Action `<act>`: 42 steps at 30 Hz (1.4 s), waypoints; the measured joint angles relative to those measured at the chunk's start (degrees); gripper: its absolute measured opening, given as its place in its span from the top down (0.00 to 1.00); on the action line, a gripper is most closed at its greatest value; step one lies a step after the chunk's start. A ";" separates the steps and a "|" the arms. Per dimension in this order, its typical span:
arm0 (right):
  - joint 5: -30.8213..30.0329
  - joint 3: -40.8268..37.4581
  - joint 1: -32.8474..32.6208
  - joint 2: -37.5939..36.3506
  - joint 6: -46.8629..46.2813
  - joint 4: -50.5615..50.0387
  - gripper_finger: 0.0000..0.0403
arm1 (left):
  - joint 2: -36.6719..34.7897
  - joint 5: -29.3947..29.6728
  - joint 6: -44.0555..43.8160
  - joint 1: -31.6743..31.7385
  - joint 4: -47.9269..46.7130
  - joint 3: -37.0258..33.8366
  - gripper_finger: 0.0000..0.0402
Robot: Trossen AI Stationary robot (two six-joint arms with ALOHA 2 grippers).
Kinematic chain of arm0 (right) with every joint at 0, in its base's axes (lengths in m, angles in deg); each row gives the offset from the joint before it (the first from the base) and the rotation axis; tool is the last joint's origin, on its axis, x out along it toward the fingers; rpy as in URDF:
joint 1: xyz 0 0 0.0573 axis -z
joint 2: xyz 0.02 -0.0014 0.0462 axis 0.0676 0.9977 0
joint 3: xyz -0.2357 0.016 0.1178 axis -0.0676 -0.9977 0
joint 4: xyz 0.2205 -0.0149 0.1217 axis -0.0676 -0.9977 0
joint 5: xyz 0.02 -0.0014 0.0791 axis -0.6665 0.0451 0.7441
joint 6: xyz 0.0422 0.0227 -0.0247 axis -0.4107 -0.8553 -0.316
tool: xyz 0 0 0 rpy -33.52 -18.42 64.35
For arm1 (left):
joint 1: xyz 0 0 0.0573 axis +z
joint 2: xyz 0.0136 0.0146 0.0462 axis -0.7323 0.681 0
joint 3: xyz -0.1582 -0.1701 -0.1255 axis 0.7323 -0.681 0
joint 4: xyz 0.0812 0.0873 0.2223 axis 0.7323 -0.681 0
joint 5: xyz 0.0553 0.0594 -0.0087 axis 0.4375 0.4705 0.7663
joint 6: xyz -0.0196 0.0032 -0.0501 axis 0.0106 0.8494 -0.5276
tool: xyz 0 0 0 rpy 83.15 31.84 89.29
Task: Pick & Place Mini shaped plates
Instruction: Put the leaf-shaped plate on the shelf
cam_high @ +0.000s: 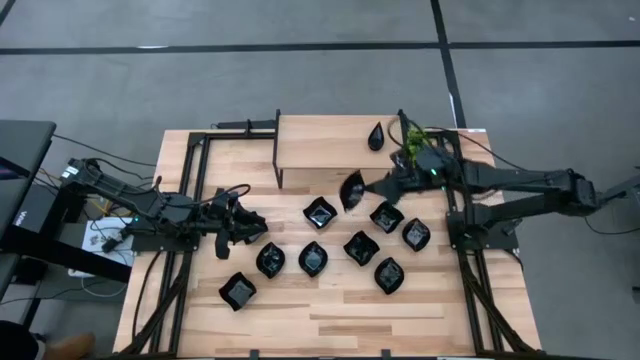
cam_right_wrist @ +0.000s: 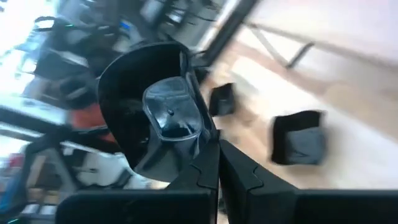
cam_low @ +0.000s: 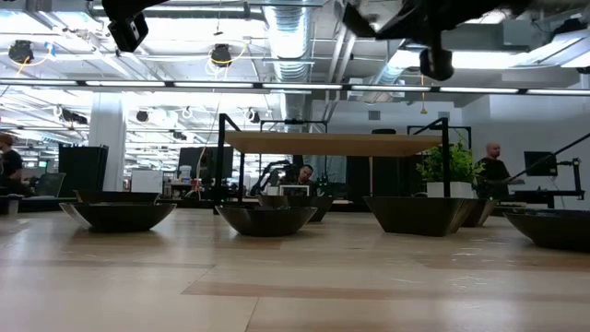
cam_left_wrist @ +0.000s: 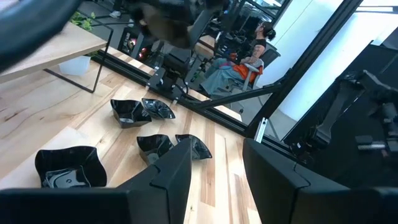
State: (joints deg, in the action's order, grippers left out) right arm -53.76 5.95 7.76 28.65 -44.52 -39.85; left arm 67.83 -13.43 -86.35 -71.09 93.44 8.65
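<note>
The held plate (cam_high: 352,190) hangs tilted on edge in the right gripper (cam_high: 372,187), whose fingers are pressed together on its rim; in the right wrist view the plate (cam_right_wrist: 155,112) stands upright past the fingertips, hollow facing the camera. It sits just off the front edge of the raised shelf (cam_high: 320,143), above the table (cam_high: 330,315). The shelf lies beyond it, away from the loose plates, so I judge the coming move carries it up and over that edge. One plate (cam_high: 376,136) already rests on the shelf, near the plant (cam_high: 415,140).

Count from the high view: one held, one on the shelf, eight loose on the table, ten visible in all.

The left gripper (cam_high: 243,222) hovers spread and empty, well apart from the shelf, nearest the leftmost plate in the middle row.
</note>
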 joint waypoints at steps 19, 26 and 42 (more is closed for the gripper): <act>20.70 35.22 27.08 32.30 22.63 -30.36 1.00 | -0.02 0.00 0.00 0.00 0.00 0.00 0.64; 20.61 45.73 32.35 42.56 27.97 -41.79 1.00 | -0.02 0.00 0.00 0.00 0.00 0.00 0.64; 19.75 57.26 36.48 53.98 32.93 -54.59 1.00 | 0.00 0.02 0.00 0.00 0.00 0.00 0.64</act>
State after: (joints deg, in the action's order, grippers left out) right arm -34.01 63.21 44.24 82.63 -11.59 -94.44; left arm 67.83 -13.42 -86.35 -71.09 93.44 8.65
